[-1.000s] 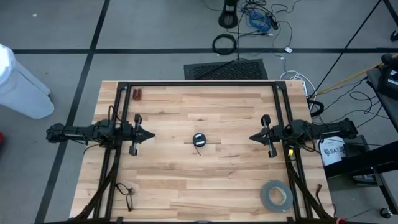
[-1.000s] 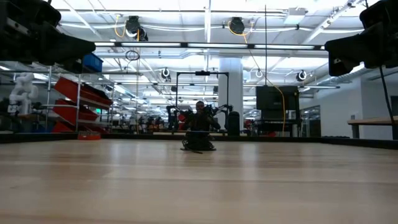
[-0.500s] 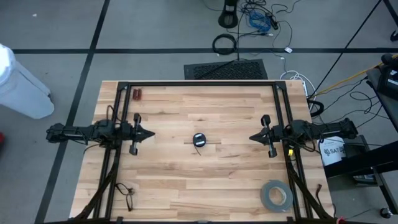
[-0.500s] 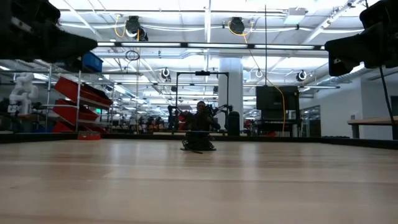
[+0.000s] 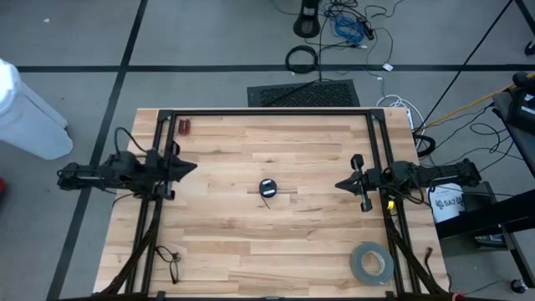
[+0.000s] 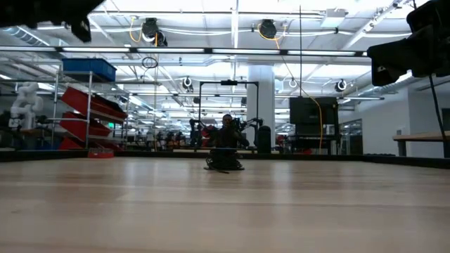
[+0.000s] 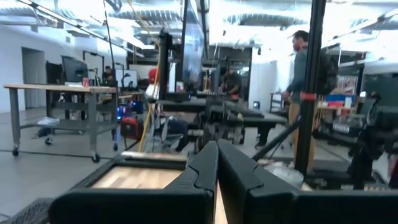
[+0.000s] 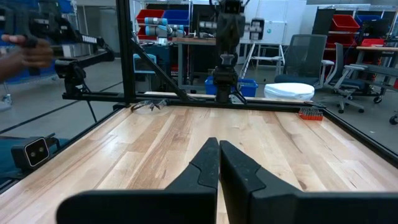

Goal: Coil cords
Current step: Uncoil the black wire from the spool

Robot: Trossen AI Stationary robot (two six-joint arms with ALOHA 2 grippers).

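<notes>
The cord is a small round black bundle [image 5: 267,187] lying flat on the wooden table's middle, with a short strand sticking out toward the near edge. It also shows in the low view [image 6: 225,160]. My left gripper [image 5: 194,167] is shut at the table's left side, raised and tipped upward, well left of the bundle; the left wrist view shows its fingers [image 7: 217,149] together. My right gripper [image 5: 338,185] is shut and level at the right side, pointing at the bundle from a distance, its fingers [image 8: 219,146] closed with nothing between them.
A grey tape roll [image 5: 371,262] lies at the near right corner. A small red item [image 5: 185,127] sits far left, and a black wiry item [image 5: 168,255] near left. A black frame [image 5: 267,111] borders the table. A person [image 7: 305,74] stands beyond the table.
My left gripper has risen from its level pose and tipped its fingers upward, drawing slightly back toward the table's left edge; in the low view it has gone almost out of the top. It stays shut. The cord bundle has not moved.
</notes>
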